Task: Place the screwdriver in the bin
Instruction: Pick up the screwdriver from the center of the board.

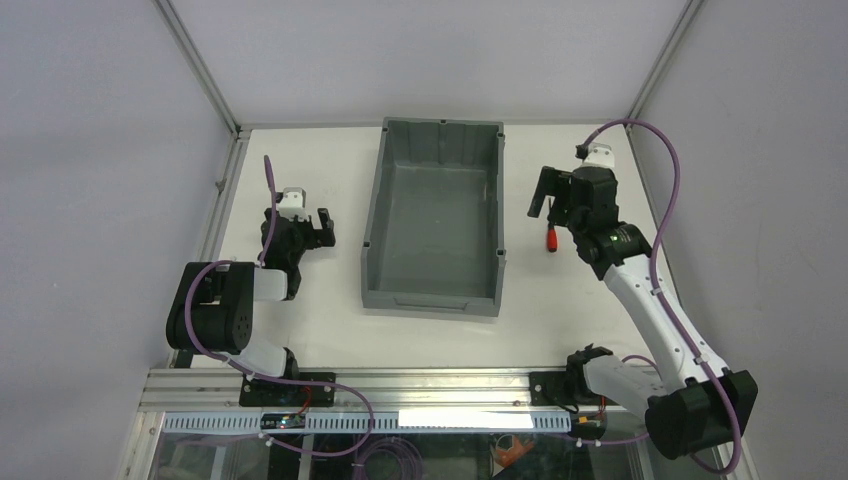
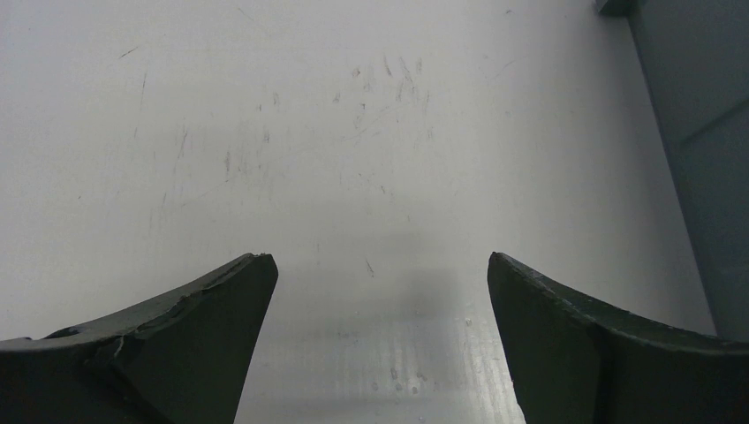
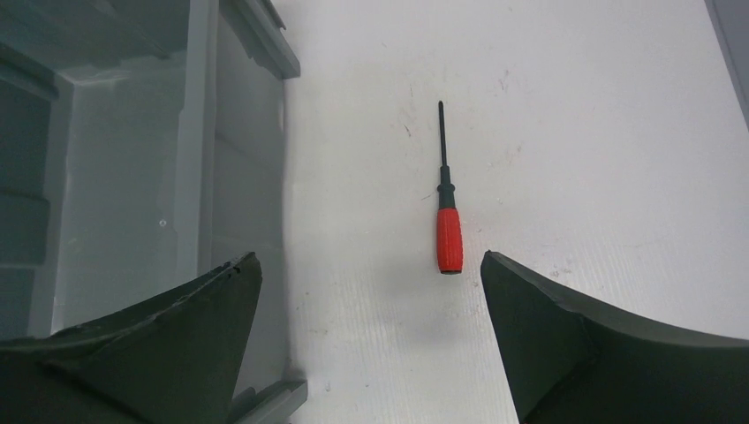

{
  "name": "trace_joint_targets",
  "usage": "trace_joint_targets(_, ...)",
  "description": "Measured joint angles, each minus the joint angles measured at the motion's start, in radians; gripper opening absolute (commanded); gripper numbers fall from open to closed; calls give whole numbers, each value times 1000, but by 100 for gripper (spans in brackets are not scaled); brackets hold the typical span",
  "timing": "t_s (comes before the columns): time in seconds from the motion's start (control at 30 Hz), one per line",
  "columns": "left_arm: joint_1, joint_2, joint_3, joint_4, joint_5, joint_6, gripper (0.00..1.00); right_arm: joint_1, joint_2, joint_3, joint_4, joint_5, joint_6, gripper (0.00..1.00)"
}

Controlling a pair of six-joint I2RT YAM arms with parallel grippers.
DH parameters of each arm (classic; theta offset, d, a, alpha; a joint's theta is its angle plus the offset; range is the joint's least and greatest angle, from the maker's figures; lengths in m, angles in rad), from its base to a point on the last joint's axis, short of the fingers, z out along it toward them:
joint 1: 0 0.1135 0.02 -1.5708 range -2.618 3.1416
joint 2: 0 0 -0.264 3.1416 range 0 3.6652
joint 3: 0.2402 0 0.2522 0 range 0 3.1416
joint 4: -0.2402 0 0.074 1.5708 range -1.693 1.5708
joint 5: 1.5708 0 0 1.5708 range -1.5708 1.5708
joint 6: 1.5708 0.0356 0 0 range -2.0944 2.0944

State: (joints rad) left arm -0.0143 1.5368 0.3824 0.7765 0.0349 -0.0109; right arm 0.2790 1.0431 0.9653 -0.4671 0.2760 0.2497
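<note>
The screwdriver (image 3: 448,225) lies flat on the white counter (image 1: 300,330), outside the bin (image 1: 432,300) and near its right-hand wall. Its red handle points toward the right arm's wrist and its thin black shaft points away. The right pincer (image 3: 369,265) hovers above it, spread wide with nothing between its two fingers (image 3: 159,344). In the wrist view the handle sits in the gap ahead of them, closer to the right one.

The step in hand looks like the approach for the pick, since nothing is gripped yet. The next move probably calls for shifting a little so the handle is centred, descending to the counter and pressing together across the red handle rather than the thin shaft. The shaft already runs roughly square to the line between the fingers, so little wrist turn seems needed. After that the tool has to be lifted over the bin's tall ribbed wall before release; the floor inside looks bare.

The left pincer (image 2: 380,258) is also spread and holds nothing, over the counter left of the bin.

The counter is matte and flat, with fine scratches. Pale grey walls with aluminium posts (image 1: 200,70) enclose it on three sides.
</note>
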Motion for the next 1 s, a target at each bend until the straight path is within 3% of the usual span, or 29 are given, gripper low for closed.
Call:
trace_joint_targets(0.53,0,0,0,0,0,0,99,0,-49,68,-56,-13,-51,99)
trace_joint_targets(0.77,0,0,0,0,0,0,99,0,-26,283,-170,-28,-77,99)
trace_joint_targets(1.0,0,0,0,0,0,0,99,-1,144,565,-334,-29,-87,99)
